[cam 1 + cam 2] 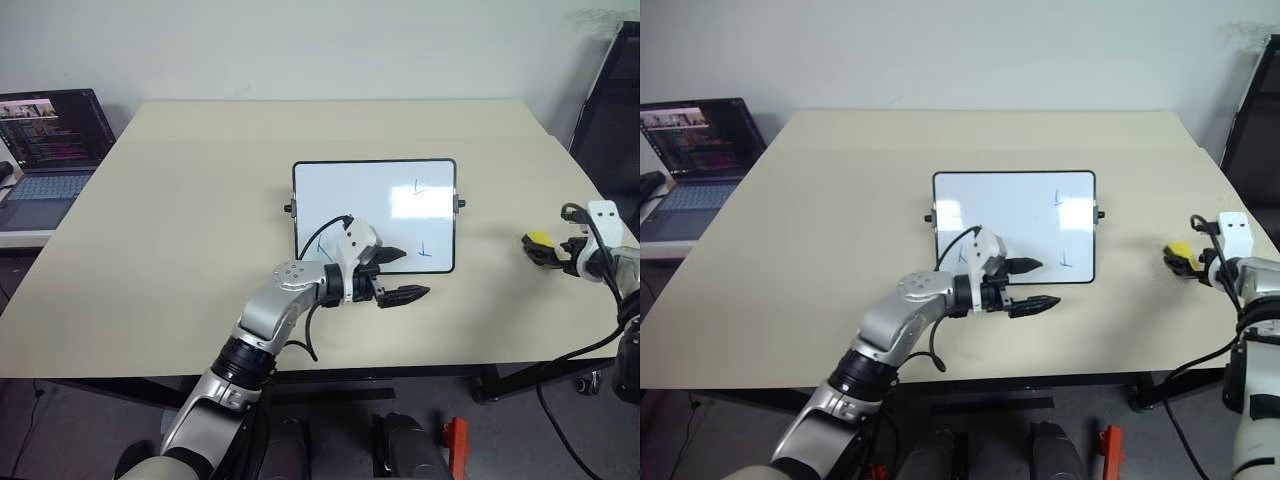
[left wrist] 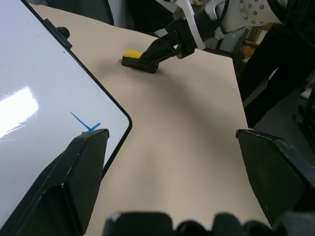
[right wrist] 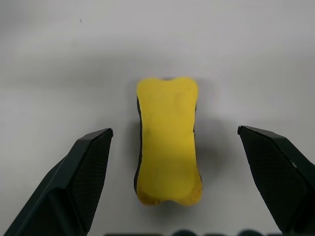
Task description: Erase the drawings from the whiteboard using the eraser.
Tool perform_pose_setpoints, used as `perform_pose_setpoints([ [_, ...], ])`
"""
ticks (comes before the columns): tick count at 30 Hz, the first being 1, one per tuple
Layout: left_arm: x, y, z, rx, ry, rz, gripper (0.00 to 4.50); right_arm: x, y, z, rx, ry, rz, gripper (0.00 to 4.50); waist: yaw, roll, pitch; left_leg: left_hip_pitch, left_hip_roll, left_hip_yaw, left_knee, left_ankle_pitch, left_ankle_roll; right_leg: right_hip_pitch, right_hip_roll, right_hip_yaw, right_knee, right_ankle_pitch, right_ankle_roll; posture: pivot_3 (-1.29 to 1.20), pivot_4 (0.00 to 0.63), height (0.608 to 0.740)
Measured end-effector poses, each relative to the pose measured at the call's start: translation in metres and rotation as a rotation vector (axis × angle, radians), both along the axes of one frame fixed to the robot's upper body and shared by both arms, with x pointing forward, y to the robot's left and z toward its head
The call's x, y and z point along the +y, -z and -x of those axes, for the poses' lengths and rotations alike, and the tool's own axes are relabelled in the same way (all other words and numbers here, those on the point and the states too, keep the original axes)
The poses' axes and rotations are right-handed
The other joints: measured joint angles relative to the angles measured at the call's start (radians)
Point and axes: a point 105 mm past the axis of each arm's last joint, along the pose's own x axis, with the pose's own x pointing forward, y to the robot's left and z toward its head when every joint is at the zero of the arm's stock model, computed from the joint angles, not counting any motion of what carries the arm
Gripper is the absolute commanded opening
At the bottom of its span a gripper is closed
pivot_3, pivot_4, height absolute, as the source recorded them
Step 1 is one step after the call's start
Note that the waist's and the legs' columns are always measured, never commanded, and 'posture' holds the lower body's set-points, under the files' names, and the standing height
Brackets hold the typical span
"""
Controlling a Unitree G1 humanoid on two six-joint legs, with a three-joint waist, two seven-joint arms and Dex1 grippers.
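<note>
Beige surface point(image 1: 200, 230) bears the eraser point(image 3: 167, 140), lying untouched between the right gripper's point(image 3: 177, 187) wide-released jaws; left gripper point(image 1: 397, 276) jaws also released.

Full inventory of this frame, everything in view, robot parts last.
table: 1, beige, spans the scene.
whiteboard: 1, white with black frame, propped up at table centre.
drawings: a few blue strokes on the whiteboard.
eraser: 1, yellow, on the table right of the whiteboard, between the right gripper's fingers, not gripped.
laptop: 1, dark, screen lit, beside the table's far left.
screen: 1, black, far right.
left gripper: open, over the whiteboard's near edge.
right gripper: open, at the eraser.
</note>
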Motion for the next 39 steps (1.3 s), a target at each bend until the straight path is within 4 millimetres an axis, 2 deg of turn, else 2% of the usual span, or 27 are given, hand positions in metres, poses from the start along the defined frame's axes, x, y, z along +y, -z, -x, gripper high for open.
perform_pose_setpoints([
  [11, 0.001, 0.001, 0.001, 0.001, 0.006, -0.008, 4.5, -0.001, 0.014, 0.003, -0.037, 0.053, -0.067, 4.3, -0.001, 0.0, 0.0, 0.0, 0.0, 0.0, 0.0, 0.0, 0.0, 0.0, 0.0, 0.0, 0.0, 0.0, 0.0, 0.0, 0.15, 0.74],
  [21, 0.001, 0.005, 0.002, 0.005, 0.012, -0.021, 4.5, 0.002, 0.015, 0.003, -0.071, 0.053, -0.095, 4.3, -0.001, 0.0, 0.0, 0.0, 0.0, 0.0, 0.0, 0.0, 0.0, 0.0, 0.0, 0.001, 0.001, 0.0, -0.001, 0.0, 0.15, 0.74],
  [29, 0.001, 0.006, 0.003, 0.008, 0.012, -0.023, 4.5, 0.004, 0.008, -0.001, -0.099, 0.038, -0.091, 4.3, -0.001, 0.0, 0.0, 0.0, 0.0, 0.0, 0.0, 0.0, 0.0, 0.0, 0.0, 0.001, 0.001, 0.002, -0.003, 0.0, 0.15, 0.74],
  [39, 0.001, 0.007, 0.003, 0.008, 0.014, -0.025, 4.5, 0.008, 0.015, -0.001, -0.096, 0.048, -0.106, 4.3, -0.001, 0.0, 0.0, 0.0, 0.0, 0.0, 0.0, 0.0, 0.0, 0.0, 0.0, 0.001, 0.001, 0.002, -0.003, 0.0, 0.15, 0.74],
])
